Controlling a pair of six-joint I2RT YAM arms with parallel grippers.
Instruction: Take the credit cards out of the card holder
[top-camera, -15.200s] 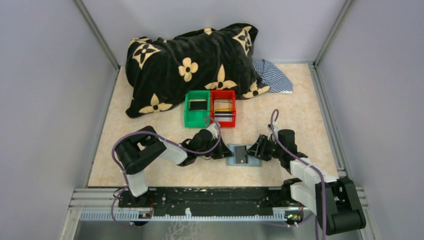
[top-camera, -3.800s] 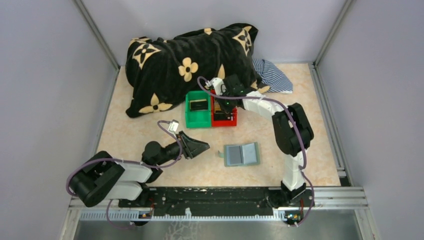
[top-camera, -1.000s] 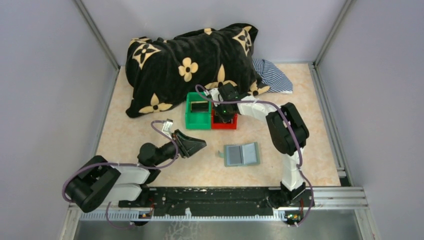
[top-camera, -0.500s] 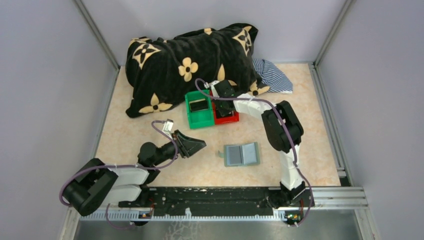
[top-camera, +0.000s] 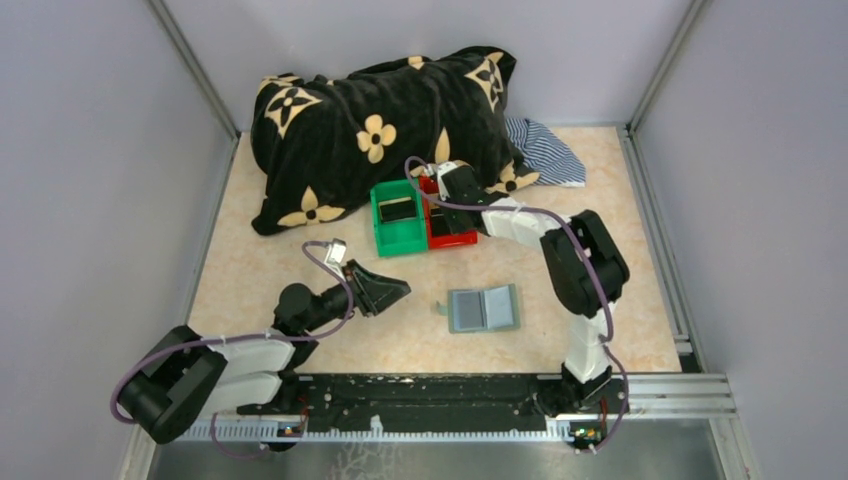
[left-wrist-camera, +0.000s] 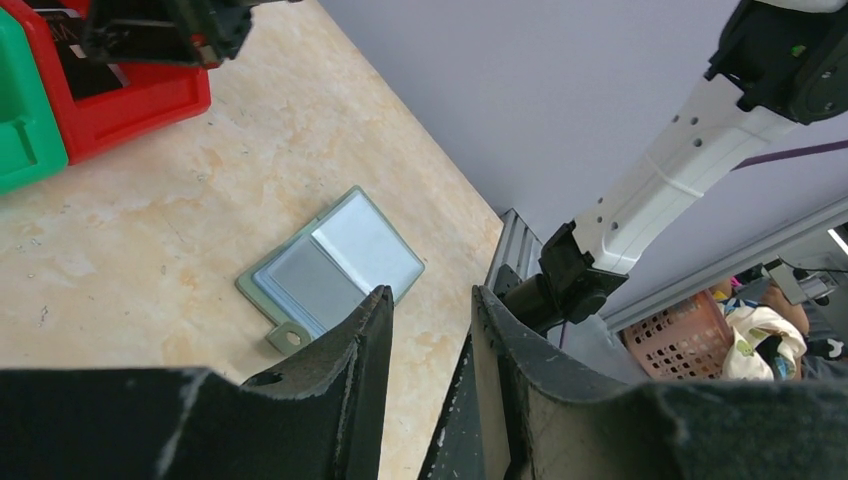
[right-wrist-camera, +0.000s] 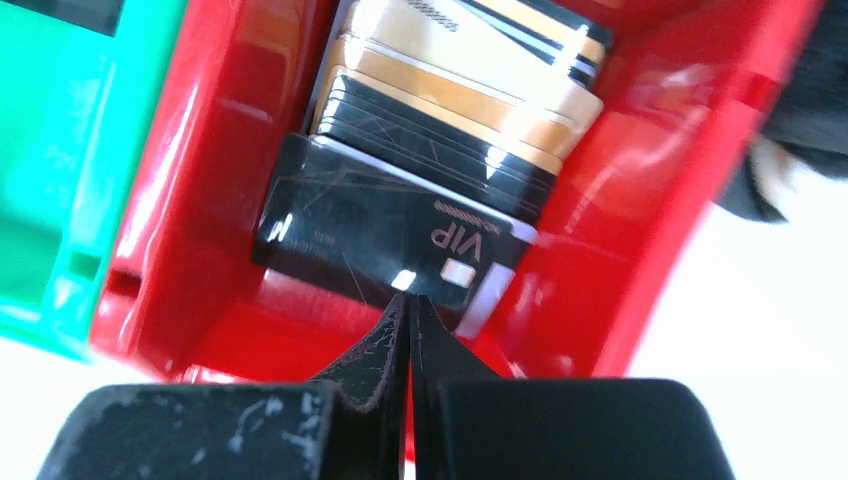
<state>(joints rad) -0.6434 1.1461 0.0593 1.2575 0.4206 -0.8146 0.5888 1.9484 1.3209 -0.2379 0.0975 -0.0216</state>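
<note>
Its last delivery made, the right claw (right-wrist-camera: 408, 305), pinched shut and empty, lifts from the red bin (right-wrist-camera: 650, 240), now nudged askew, where the credit cards (right-wrist-camera: 400, 235) lie. The card holder (top-camera: 483, 309) lies open on the table (top-camera: 290, 250), apparently emptied. The left claw (left-wrist-camera: 430, 300) waits part-open.

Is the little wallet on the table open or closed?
Open. The card holder lies flat on the table, its two blue-grey panels spread side by side, with no cards showing in it.
</note>
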